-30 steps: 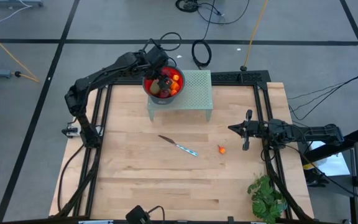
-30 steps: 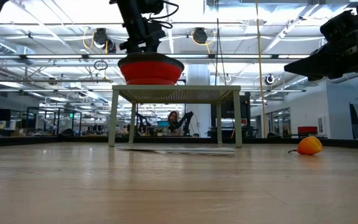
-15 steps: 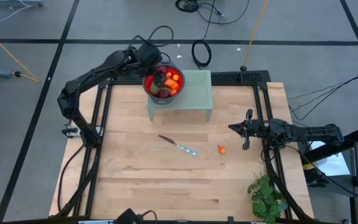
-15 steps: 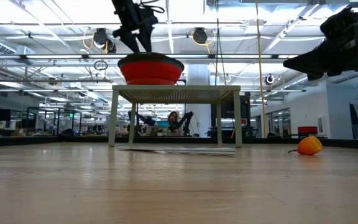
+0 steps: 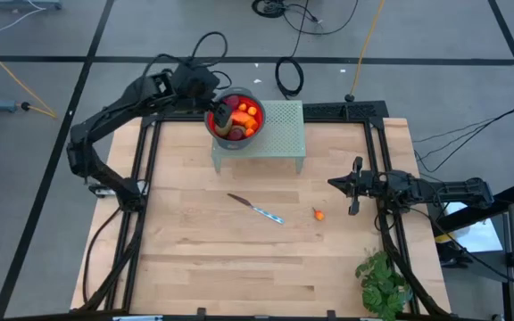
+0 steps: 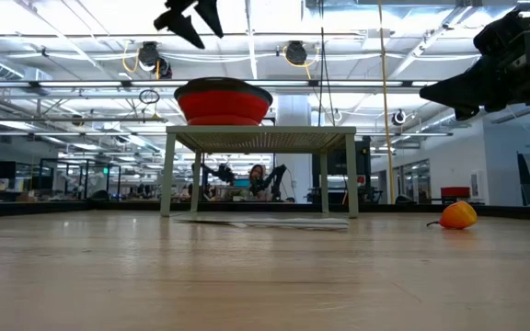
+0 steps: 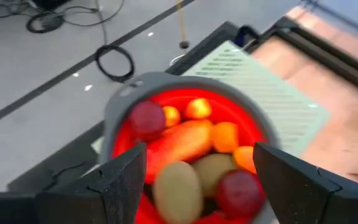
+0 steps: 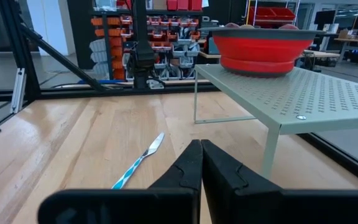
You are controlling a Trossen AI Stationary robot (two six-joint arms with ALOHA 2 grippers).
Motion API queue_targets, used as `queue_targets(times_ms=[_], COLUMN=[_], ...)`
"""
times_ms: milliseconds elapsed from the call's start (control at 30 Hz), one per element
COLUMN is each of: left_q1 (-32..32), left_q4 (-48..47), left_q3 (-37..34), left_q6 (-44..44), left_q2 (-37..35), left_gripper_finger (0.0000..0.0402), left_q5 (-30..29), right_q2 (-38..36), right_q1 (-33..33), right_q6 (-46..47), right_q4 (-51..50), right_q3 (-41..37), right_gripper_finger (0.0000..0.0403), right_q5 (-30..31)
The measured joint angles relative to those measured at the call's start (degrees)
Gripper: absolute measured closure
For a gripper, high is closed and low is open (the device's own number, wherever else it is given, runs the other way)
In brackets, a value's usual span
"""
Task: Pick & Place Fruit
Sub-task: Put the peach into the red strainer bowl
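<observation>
Bowl: a red bowl (image 5: 234, 120) is sitting on the left end of a pale green perforated stand (image 5: 270, 132), which is standing at the far edge of the worktop (image 5: 194, 259), a little left of centre.
Fruit in bowl: most of the fruit (image 7: 194, 163) is lying heaped inside it; the left wrist view is showing dark red round ones, olive-brown ovals, small orange ones and the longer red-orange piece.
Fruit left out: one small orange piece (image 5: 319, 214) is lying on the bare worktop right of centre, well apart from the stand and toward the right edge.
Left gripper: the left gripper (image 5: 214, 105) is hanging in the air above the bowl's left rim, fingers spread wide, carrying nothing.
Right gripper: the right gripper (image 5: 339, 185) is hovering above the worktop near the right edge, just beyond the stray orange piece, fingers pressed together and empty.
Other items: a thin silver knife (image 5: 257, 209) is lying near the worktop's centre; a green leafy plant (image 5: 384, 283) is sitting at the near right corner. Neither appears to be part of the job.
Progress: judging by the layout, the task is looking nearly finished, with all visible fruit but one in the bowl.
Remaining: the orange piece is waiting to be picked up and carried to the bowl; the right arm is the closer one, though its fingers would need to part first.
</observation>
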Motion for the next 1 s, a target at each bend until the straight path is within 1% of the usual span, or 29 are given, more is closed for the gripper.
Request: queue_targets(times_ms=[200, 367, 467, 567, 800, 1000], left_q1=[-4.97, -8.39, -10.30, -12.31, -17.58, -22.10], left_q4=[0.05, 0.09, 0.07, 0.07, 0.04, 0.04], left_q3=[0.00, 0.00, 0.00, 0.00, 0.00, 0.00], left_q6=[-2.65, -5.18, -7.30, -8.28, -10.18, -11.21], left_q2=[-1.31, -1.91, -1.73, -1.74, -1.75, -1.75], left_gripper_finger=[0.0108, 0.0108, 0.0119, 0.0152, 0.0252, 0.0316], left_q5=[0.12, 0.24, 0.07, 0.10, 0.05, -0.45], right_q2=[0.00, -0.01, -0.02, -0.01, 0.00, 0.00], right_q1=[0.01, 0.01, 0.00, 0.02, 0.00, 0.00], right_q6=[0.00, 0.02, 0.02, 0.02, 0.02, 1.61], right_q4=[0.63, 5.00, 8.13, 9.99, 10.14, 10.14], right_q3=[0.09, 0.11, 0.13, 0.13, 0.13, 0.13], right_gripper_finger=[0.0403, 0.0403, 0.0403, 0.0403, 0.0403, 0.0403], right_q5=[-0.26, -0.26, -0.24, -0.24, -0.26, -0.26])
